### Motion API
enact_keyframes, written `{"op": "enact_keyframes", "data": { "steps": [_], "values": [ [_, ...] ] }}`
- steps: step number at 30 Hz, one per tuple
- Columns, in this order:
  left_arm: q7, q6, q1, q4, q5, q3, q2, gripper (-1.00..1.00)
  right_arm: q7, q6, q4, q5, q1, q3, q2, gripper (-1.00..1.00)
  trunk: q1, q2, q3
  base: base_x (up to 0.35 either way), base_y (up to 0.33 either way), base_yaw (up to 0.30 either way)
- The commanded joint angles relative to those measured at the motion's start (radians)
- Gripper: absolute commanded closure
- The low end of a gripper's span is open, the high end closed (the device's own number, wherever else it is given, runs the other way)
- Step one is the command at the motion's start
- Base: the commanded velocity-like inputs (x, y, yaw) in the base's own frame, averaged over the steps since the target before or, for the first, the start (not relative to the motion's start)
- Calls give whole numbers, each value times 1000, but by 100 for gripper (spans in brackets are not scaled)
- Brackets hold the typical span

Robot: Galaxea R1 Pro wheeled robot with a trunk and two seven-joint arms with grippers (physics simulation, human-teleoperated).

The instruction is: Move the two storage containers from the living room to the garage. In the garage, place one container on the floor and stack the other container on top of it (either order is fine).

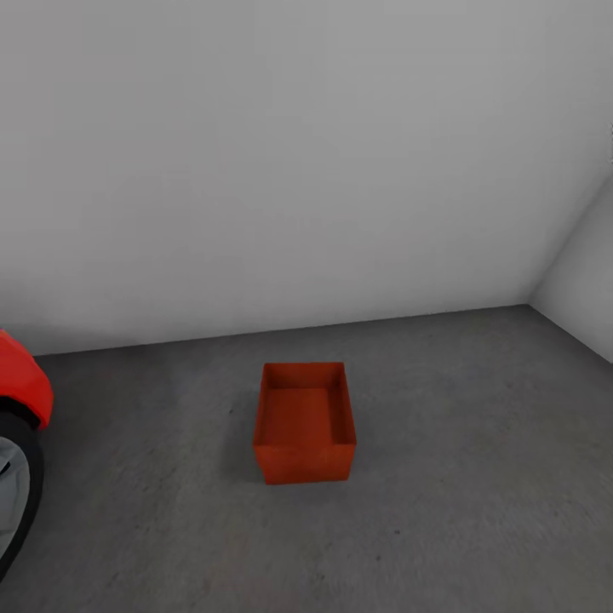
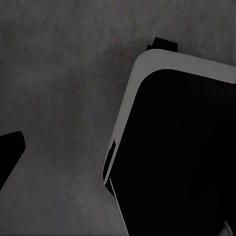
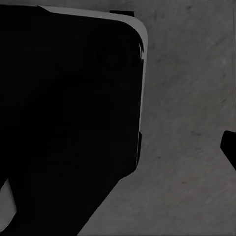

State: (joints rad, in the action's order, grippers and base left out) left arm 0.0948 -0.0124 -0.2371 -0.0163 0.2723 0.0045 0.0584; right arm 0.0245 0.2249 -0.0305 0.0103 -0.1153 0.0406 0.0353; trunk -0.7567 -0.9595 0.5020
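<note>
One orange-red storage container [image 1: 304,423] stands upright and empty on the garage's dark grey concrete floor [image 1: 477,460], a short way out from the white wall. In the left wrist view a single black fingertip [image 2: 11,147] of my left gripper shows at the picture's edge, with bare concrete beside it. The right wrist view likewise has one black fingertip [image 3: 230,147] at its edge. Both fingertips sit far off centre, so both grippers are open and hold nothing. Neither is near the container.
The red car [image 1: 21,383] with its dark wheel [image 1: 21,485] is at the left edge. A plain white wall [image 1: 298,170] closes the back and meets a side wall [image 1: 587,289] at the right. My black, grey-rimmed base [image 2: 182,157] [image 3: 64,113] is close under both wrists.
</note>
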Motion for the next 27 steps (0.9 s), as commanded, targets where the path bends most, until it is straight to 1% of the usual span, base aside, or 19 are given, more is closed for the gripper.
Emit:
{"op": "enact_keyframes", "data": {
  "steps": [1, 21, 27],
  "values": [
    [2, -1, 0, 0, 4, 0, 0, -100, 2, 6, -3, 4, -1, 4, 0, -100, 0, -1, -1, 0, 0, 0],
    [2, -1, 0, -1, 4, 0, 0, -100, -5, 6, -3, 10, -1, 3, 0, -100, 0, -1, -33, 0, 0, 0],
    [2, -1, 0, -1, 4, 0, 0, -100, -5, 4, -3, -1, -1, 6, -3, -100, 0, -1, -43, 0, 0, 0]
  ]
}}
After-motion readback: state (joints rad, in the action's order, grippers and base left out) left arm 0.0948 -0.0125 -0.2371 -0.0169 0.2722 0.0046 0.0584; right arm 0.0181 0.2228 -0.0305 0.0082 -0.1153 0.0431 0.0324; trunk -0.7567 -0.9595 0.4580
